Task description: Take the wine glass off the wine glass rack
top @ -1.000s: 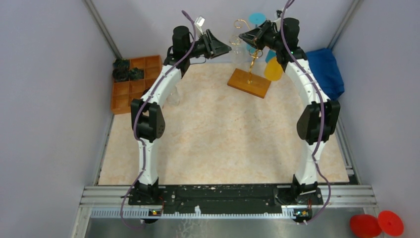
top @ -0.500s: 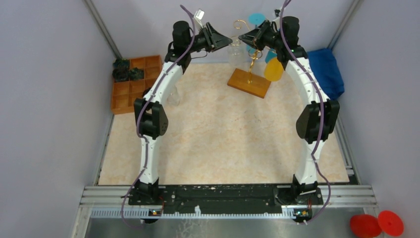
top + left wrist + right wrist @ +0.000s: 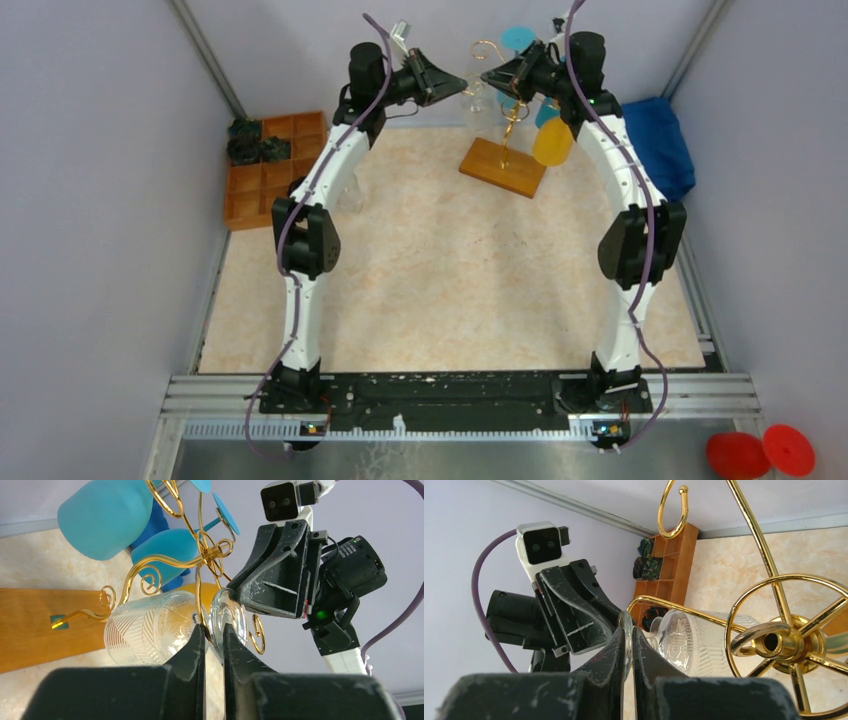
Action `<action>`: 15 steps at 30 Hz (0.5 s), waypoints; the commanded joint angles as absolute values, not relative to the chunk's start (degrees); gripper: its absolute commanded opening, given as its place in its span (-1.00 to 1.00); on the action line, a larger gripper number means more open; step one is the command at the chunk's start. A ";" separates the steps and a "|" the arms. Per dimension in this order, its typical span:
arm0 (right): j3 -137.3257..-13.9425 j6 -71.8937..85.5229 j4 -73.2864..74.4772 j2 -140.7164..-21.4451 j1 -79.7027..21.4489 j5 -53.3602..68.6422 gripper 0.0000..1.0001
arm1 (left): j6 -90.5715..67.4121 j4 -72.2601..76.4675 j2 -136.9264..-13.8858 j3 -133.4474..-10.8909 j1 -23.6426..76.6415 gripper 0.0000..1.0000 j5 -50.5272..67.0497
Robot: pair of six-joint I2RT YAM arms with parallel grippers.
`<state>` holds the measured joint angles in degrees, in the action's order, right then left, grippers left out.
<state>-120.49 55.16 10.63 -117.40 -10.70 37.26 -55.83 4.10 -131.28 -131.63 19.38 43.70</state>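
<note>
The gold wire wine glass rack stands on its wooden base at the back of the table. A clear patterned wine glass hangs upside down from one arm. It also shows in the right wrist view. My right gripper is shut on the rim of the glass's foot, seen edge-on between its fingers. My left gripper comes from the other side. Its fingers stand a narrow gap apart at the foot and the gold wire, not clamping anything that I can see.
Blue glasses and an orange one hang on other rack arms. An orange compartmented tray sits at the left wall, a blue cloth at the right. The two grippers nearly face each other, close together.
My left gripper has risen and moved back toward the hanging glass. The right gripper and the glass have stayed put.
</note>
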 commanded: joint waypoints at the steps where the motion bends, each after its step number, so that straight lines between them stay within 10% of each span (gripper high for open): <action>1: -122.57 52.56 13.56 -117.74 -10.07 38.70 -0.98 | -55.69 6.02 -131.08 -134.24 19.51 -0.87 44.32; 15: -123.97 51.15 15.79 -119.63 -10.06 43.22 -0.69 | -57.57 6.09 -134.47 -139.79 19.54 -0.88 43.68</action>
<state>-121.62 53.43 12.75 -117.97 -10.31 40.84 -59.94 1.15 -133.64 -135.98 18.92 43.77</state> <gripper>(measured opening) 0.150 0.105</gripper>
